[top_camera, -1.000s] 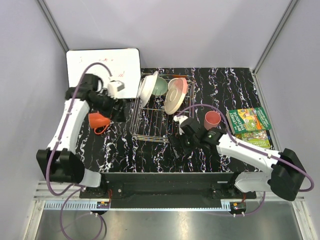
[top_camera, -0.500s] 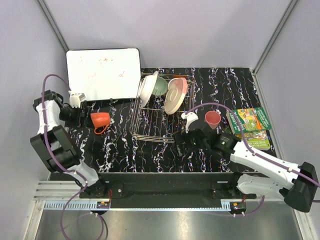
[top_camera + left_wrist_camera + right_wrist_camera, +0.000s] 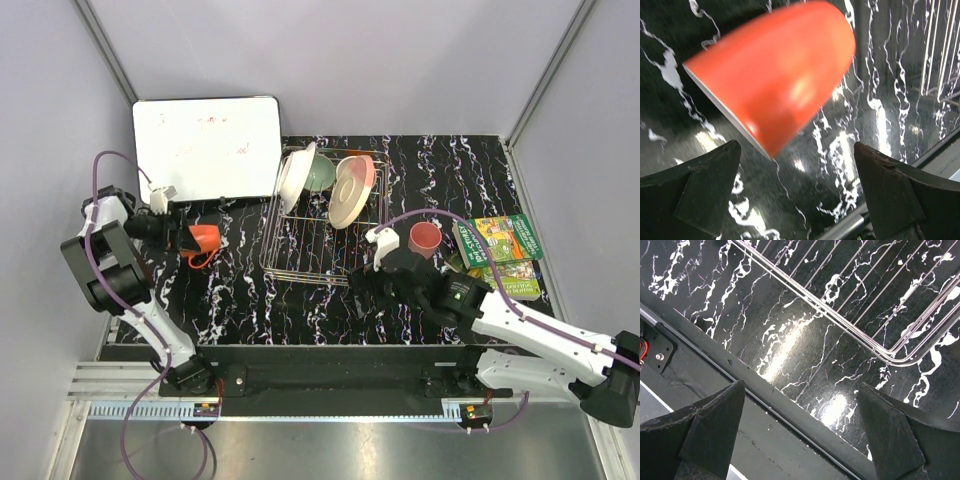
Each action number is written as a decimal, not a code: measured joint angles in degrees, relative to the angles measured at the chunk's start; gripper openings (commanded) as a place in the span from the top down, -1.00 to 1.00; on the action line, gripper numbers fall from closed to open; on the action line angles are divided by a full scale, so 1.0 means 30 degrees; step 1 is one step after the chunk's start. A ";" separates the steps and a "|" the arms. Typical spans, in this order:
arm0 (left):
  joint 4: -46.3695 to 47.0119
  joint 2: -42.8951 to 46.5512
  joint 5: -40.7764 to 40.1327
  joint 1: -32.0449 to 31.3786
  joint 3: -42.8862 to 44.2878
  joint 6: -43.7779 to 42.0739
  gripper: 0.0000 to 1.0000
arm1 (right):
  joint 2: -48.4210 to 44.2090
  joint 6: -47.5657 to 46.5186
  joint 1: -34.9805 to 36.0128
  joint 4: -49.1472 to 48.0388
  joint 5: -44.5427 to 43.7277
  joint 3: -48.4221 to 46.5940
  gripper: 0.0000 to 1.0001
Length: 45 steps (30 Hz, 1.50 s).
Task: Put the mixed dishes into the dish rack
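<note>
The orange mug [image 3: 203, 240] sits on the black marbled table left of the dish rack [image 3: 283, 262]. My left gripper [image 3: 176, 233] is open just left of the mug, pointing at it. In the left wrist view the mug [image 3: 785, 75] fills the space ahead of the open gripper [image 3: 796, 150], not between the fingers. A white plate [image 3: 295, 178], a mint green bowl [image 3: 321, 176] and the pink-and-cream plate [image 3: 349, 195] stand in the rack. The small pink cup [image 3: 425, 239] stands right of the rack. My right gripper [image 3: 366, 282] is open and empty near the rack's near right corner [image 3: 815, 301].
A whiteboard [image 3: 207, 147] lies at the back left, touching the rack's far left corner. Green books [image 3: 497, 240] lie at the right edge beside the pink cup. The table's near edge rail [image 3: 790, 410] runs under my right gripper [image 3: 801, 387].
My left arm has pulled back from beside the rack to the table's left edge, then edged right toward the mug. My right arm has risen a little.
</note>
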State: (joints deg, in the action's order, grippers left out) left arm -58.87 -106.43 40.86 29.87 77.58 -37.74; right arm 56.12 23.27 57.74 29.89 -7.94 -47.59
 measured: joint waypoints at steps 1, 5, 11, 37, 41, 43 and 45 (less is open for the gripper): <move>0.0197 -0.0189 0.0146 0.0000 0.0066 0.0029 -0.98 | 0.0000 0.0000 0.0022 0.0000 -0.0029 -0.0058 -0.99; 0.0780 -0.0517 0.0743 -0.0131 0.0255 0.0138 -0.98 | 0.0007 0.0022 0.0182 -0.0022 -0.0146 -0.0284 -0.99; 0.2412 -0.0321 0.1632 -0.0947 -0.0306 0.0401 -0.73 | 0.0087 0.0219 0.0284 -0.0007 -0.0561 -0.0284 -0.99; -0.1290 0.3810 0.6142 -0.5523 0.2645 0.2142 1.00 | -0.0794 0.1902 0.0335 -0.1989 -0.3177 -0.1698 -0.99; -0.2302 0.5814 0.9005 -0.8284 0.5472 0.2958 1.00 | -0.1858 0.1545 0.0328 -0.4481 -0.3628 -0.1829 -0.99; -0.2754 0.6127 1.0732 -0.9107 0.7002 0.3650 1.00 | -0.1399 0.1202 0.0335 -0.5129 -0.3446 -0.2594 -0.99; -0.2980 0.6105 1.1948 -0.9544 0.8386 0.4371 1.00 | -0.0634 0.0962 0.0328 -0.5807 -0.2965 -0.3490 -0.99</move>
State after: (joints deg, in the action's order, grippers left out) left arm -67.81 -88.12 76.71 1.23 102.74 -24.62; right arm 54.22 26.15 58.72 12.47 -16.84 -58.06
